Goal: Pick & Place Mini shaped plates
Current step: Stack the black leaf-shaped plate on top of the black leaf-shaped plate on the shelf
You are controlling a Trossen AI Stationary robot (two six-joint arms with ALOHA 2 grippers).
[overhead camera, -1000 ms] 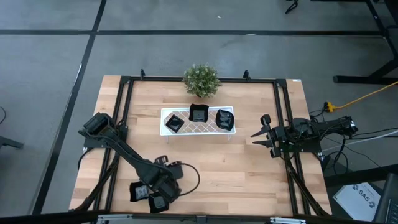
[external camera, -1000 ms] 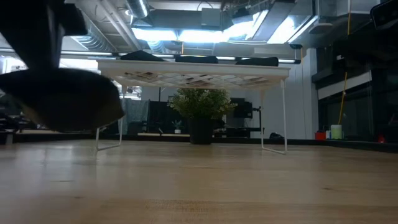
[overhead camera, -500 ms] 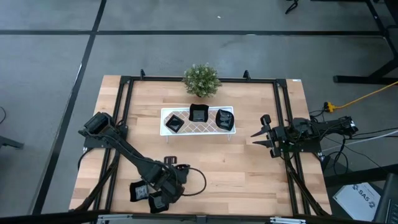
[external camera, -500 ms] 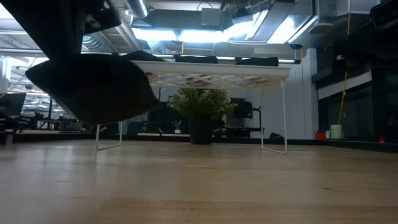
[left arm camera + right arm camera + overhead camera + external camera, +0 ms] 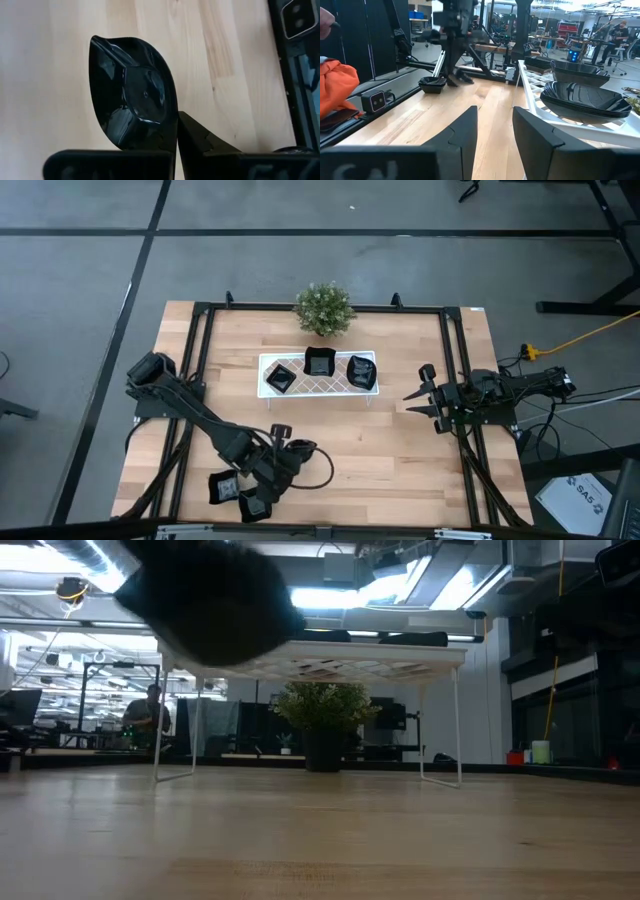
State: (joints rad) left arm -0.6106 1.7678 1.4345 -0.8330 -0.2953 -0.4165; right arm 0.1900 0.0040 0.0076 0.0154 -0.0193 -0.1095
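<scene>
Field notes, taking the white tray [image 5: 265, 376] as my landmark

I am carrying one mini plate [image 5: 135, 100] in my left pincer [image 5: 283, 452], out in front of the tray's left half and lifted clear of the desk [image 5: 400, 460]. My fingers are clamping tight on the plate's edge, with the rest of the glossy black dish sticking out past the fingertips, bare wood showing beneath it. In the low view the same plate is hanging as a dark blur [image 5: 210, 600] at about the height of the tray top, just in front of its left end.

Three stacks of plates are sitting on the tray: one at the left [image 5: 281, 379], one in the middle [image 5: 318, 363], one at the right [image 5: 361, 372]. Two further plates are lying on the desk well in front of the tray, near the front left corner [image 5: 222, 487] and right beside that [image 5: 256, 505].

The potted plant [image 5: 323, 308] is standing just behind the tray.

My right pincer [image 5: 420, 397] is waiting well to the right of the tray, its fingers parted and gripping nothing
</scene>
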